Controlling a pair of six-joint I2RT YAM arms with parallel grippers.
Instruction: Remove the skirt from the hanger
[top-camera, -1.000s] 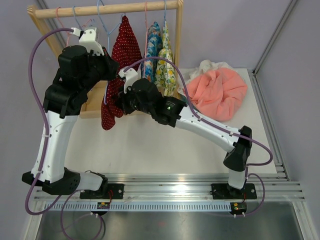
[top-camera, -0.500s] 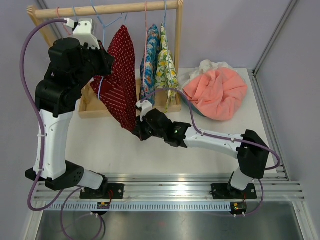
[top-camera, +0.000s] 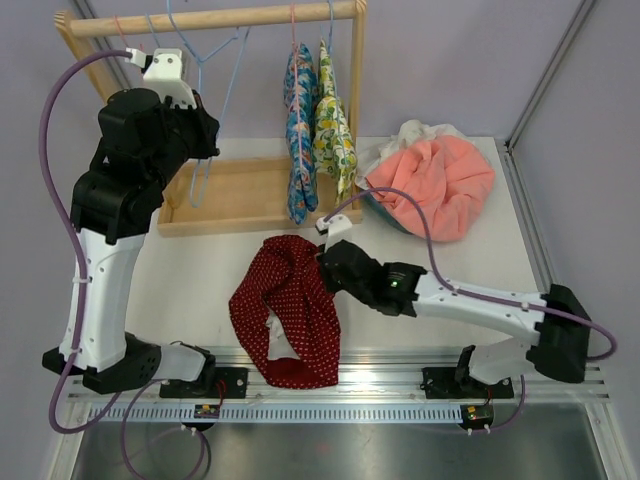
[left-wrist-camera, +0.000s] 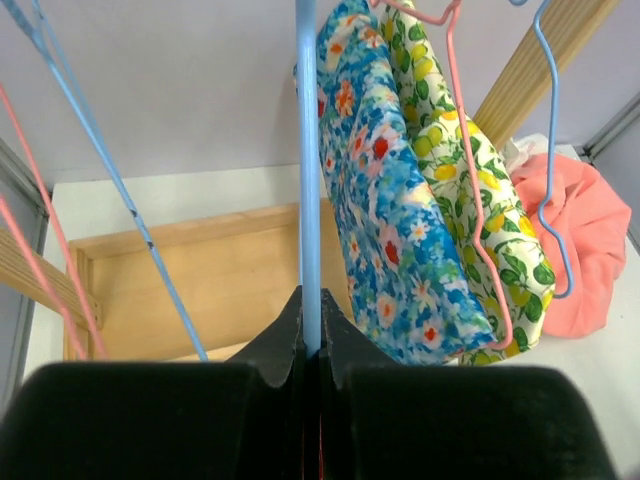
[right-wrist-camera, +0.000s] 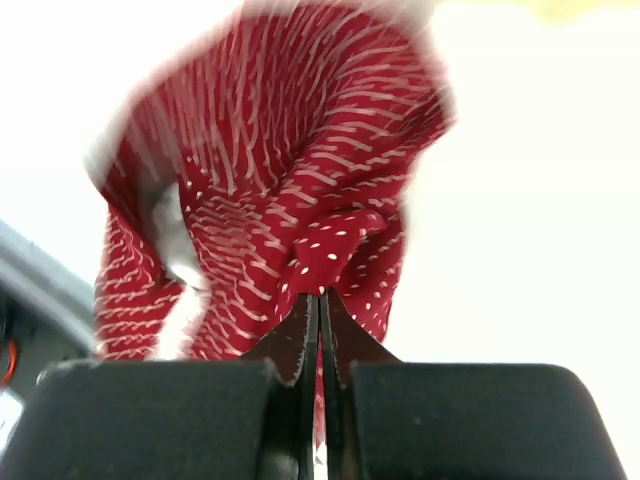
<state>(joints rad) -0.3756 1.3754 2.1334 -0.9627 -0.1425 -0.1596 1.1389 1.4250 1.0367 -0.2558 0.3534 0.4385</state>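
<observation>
The red dotted skirt (top-camera: 287, 308) hangs from my right gripper over the table at the front, off its hanger; it fills the right wrist view (right-wrist-camera: 290, 200). My right gripper (top-camera: 322, 268) is shut on a fold of the skirt (right-wrist-camera: 335, 262) at its right edge. The bare light blue hanger (top-camera: 207, 95) hangs from the wooden rail. My left gripper (top-camera: 196, 140) is shut on the hanger's wire (left-wrist-camera: 308, 180), seen upright between its jaws in the left wrist view.
Blue floral (top-camera: 298, 130) and yellow lemon-print (top-camera: 333, 125) garments hang on the wooden rack (top-camera: 220, 17). Its wooden base tray (top-camera: 245, 195) sits below. A pile of coral and white cloth (top-camera: 435, 185) lies at the back right. Pink hangers (left-wrist-camera: 470, 150) hang nearby.
My right gripper pulled the red skirt down and toward the front, off the blue hanger, over the table. The left gripper stayed on the hanger, which is bare now.
</observation>
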